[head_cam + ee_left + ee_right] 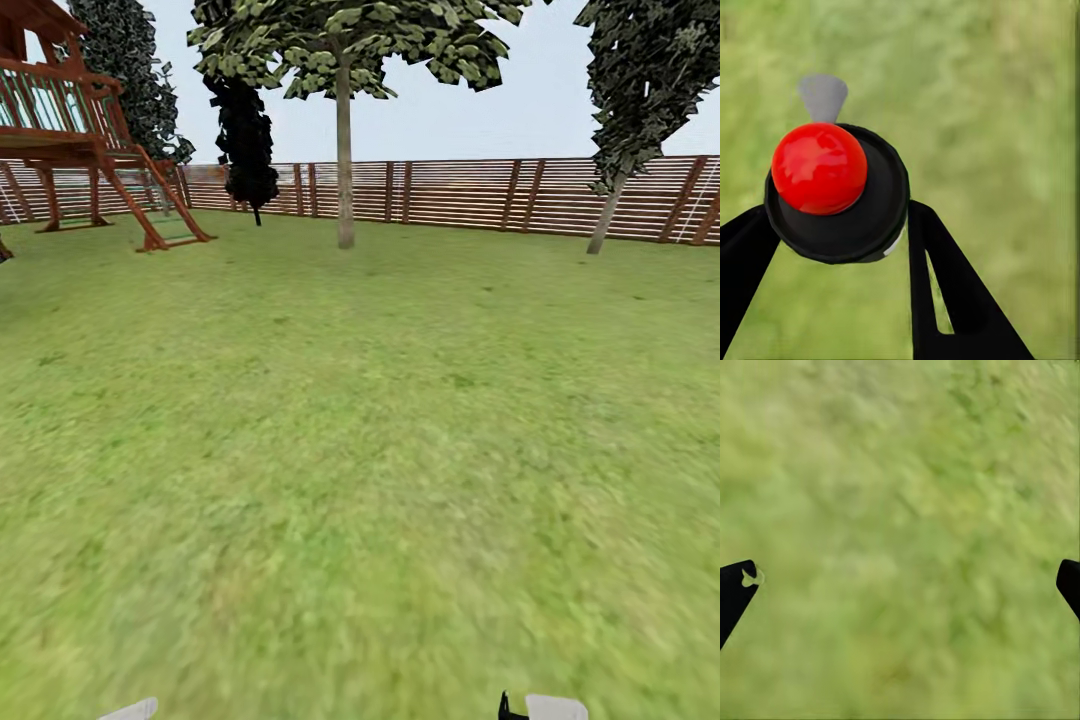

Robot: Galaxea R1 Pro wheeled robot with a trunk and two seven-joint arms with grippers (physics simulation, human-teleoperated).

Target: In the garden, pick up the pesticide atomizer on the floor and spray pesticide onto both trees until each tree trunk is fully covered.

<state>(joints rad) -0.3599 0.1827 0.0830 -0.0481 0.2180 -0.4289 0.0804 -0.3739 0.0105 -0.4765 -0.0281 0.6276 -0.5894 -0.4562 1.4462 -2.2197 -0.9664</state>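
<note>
The pesticide atomizer, with a black round body, a red ball top and a grey nozzle, sits between the black fingers of my left gripper, which is shut on it above the grass. My right gripper is open over bare lawn, its fingertips wide apart. Far ahead in the head view stands a tree with a straight pale trunk and a green blocky crown. A second tree with a leaning pale trunk stands at the far right by the fence.
A brown slat fence closes the far side of the lawn. A wooden play tower with a ladder stands at the far left. A near-black narrow conifer rises beside the middle tree.
</note>
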